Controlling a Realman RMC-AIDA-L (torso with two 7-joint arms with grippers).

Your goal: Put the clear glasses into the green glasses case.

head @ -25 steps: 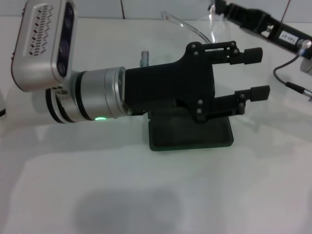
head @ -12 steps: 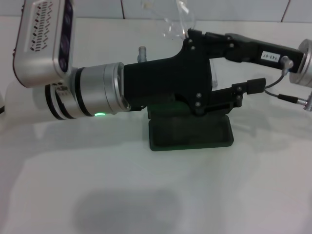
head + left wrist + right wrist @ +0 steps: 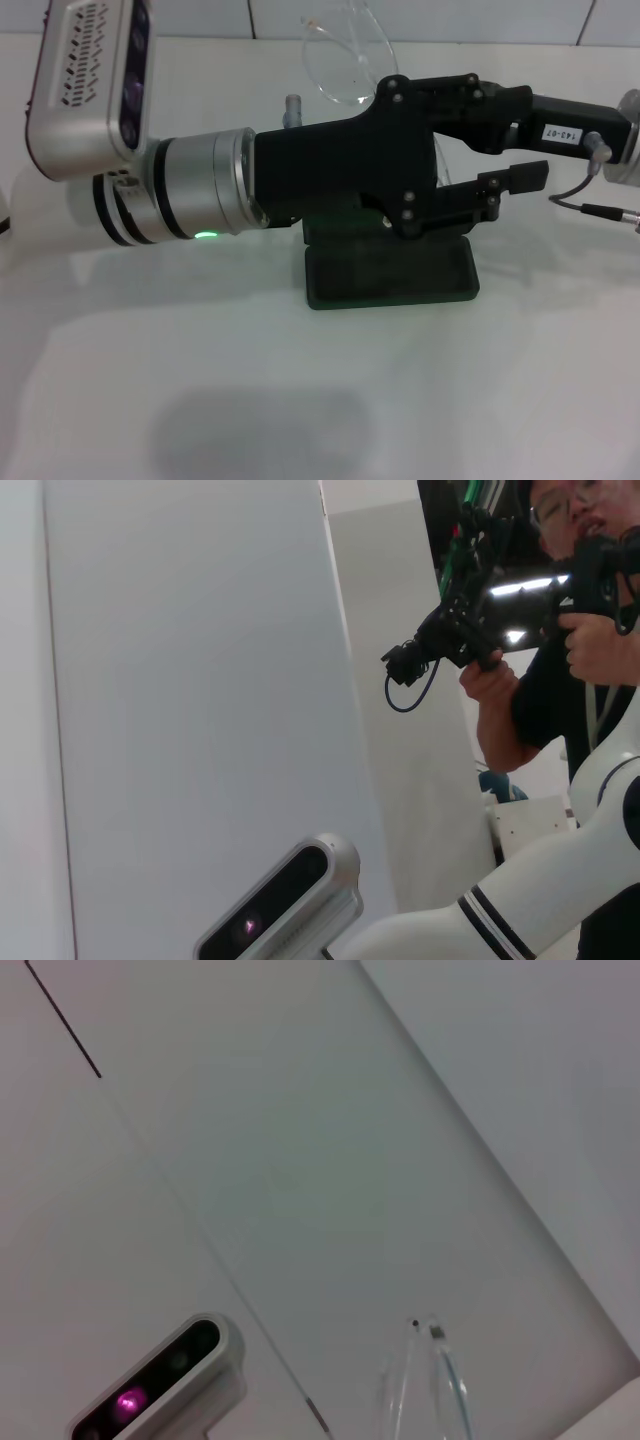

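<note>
The green glasses case point(image 3: 392, 272) lies open on the white table in the head view, its back part hidden by my left arm. My left gripper point(image 3: 515, 145) hangs over it, pointing right, fingers open and holding nothing. My right gripper point(image 3: 475, 105) reaches in from the right, level with the left gripper's upper finger, its fingertips hidden behind the left hand. It carries the clear glasses point(image 3: 343, 62) in the air above and behind the case, one lens sticking up past the left hand. The thin clear arms of the glasses point(image 3: 432, 1385) show in the right wrist view.
My left wrist camera housing point(image 3: 85, 90) fills the upper left of the head view. A small grey connector sticks out from the left gripper. A cable point(image 3: 590, 205) hangs from the right wrist. White table point(image 3: 250, 400) spreads in front of the case.
The right gripper has moved left and down with the clear glasses, from the far right corner to just behind the left gripper. The left arm has barely moved.
</note>
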